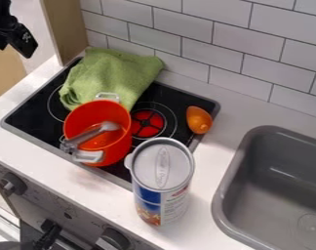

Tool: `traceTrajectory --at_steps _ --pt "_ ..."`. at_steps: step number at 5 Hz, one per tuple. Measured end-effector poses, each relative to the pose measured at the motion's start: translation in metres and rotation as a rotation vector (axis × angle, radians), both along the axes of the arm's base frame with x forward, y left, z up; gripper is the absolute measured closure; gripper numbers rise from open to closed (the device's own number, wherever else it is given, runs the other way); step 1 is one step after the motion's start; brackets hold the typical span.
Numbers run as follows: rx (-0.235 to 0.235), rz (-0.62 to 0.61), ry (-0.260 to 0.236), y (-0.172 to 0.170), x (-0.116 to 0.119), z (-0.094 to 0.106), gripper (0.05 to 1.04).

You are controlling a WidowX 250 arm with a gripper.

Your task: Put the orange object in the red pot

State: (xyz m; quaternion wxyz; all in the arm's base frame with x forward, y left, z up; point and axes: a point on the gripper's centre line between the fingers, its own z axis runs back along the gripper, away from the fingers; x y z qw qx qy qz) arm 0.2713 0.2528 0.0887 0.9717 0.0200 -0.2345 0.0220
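At the upper left corner, my black gripper (12,45) hangs left of the stove, its fingers apart and holding nothing. The orange object (199,120), rounded with a narrower lower end, lies at the right edge of the black stove top (175,100), well away from my gripper. The red pot (75,122) stands upright on the stove, left of the glowing red burner. It has pale grey handles. A grey metallic utensil (90,136) leans across its opening, partly inside the pot.
A green cloth (111,73) is bunched behind the pot. A tall lidded can (162,168) stands in front of the stove, close to the pot. The grey sink (270,188) is at the right, and a tiled wall (242,51) runs along the back.
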Motion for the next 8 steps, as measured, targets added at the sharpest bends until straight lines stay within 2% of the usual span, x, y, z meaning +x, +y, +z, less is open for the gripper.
traceTrajectory --at_steps 1,2,3,4,5,6,7,8 --pt "-0.031 0.009 0.021 -0.003 -0.002 -0.012 0.085" --pt "-0.06 0.069 0.024 -0.017 0.002 -0.017 0.085" --pt "-0.052 0.09 0.0 -0.028 0.007 -0.007 0.085" --pt "-0.084 0.116 -0.005 -0.043 0.005 0.009 0.085" --pt "-0.099 0.122 0.007 -0.069 -0.004 0.022 0.085" --pt "-0.088 0.087 -0.017 -0.108 -0.012 0.024 0.085" --pt "-0.113 0.059 0.006 -0.136 -0.011 0.028 0.085" --pt "-0.144 0.033 -0.004 -0.172 -0.015 0.014 0.085"
